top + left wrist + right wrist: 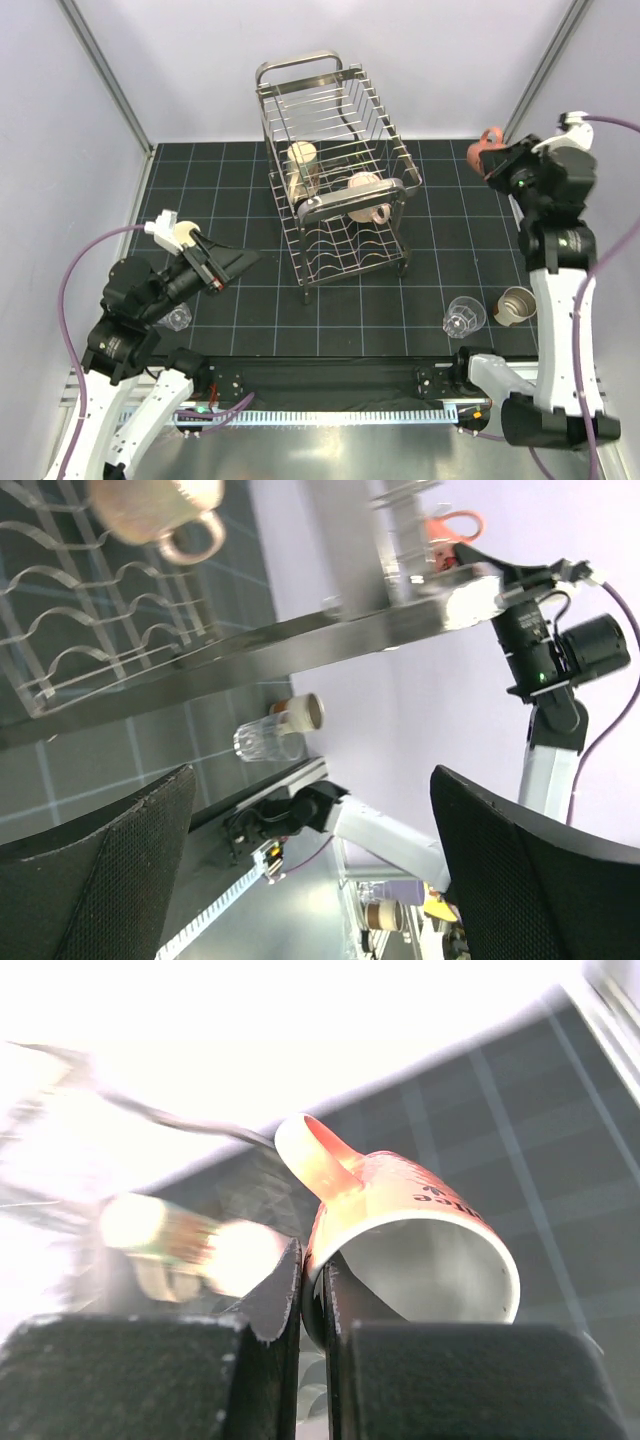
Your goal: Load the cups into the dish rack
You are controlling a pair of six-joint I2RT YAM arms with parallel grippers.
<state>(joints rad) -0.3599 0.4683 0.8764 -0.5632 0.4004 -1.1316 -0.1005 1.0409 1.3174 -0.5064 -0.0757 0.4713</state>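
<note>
Dish rack (298, 68) stands between gaping left gripper (238, 260) and right gripper (312, 1275) clamping salmon mug (420, 1230).

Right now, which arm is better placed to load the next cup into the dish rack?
Right. Its gripper is shut on the salmon pink mug's rim, up off the table; the left gripper is open and empty.

Table (250, 320), dish rack (345, 250), tumbler (465, 317), seemingly tipped mug (516, 305)
</note>
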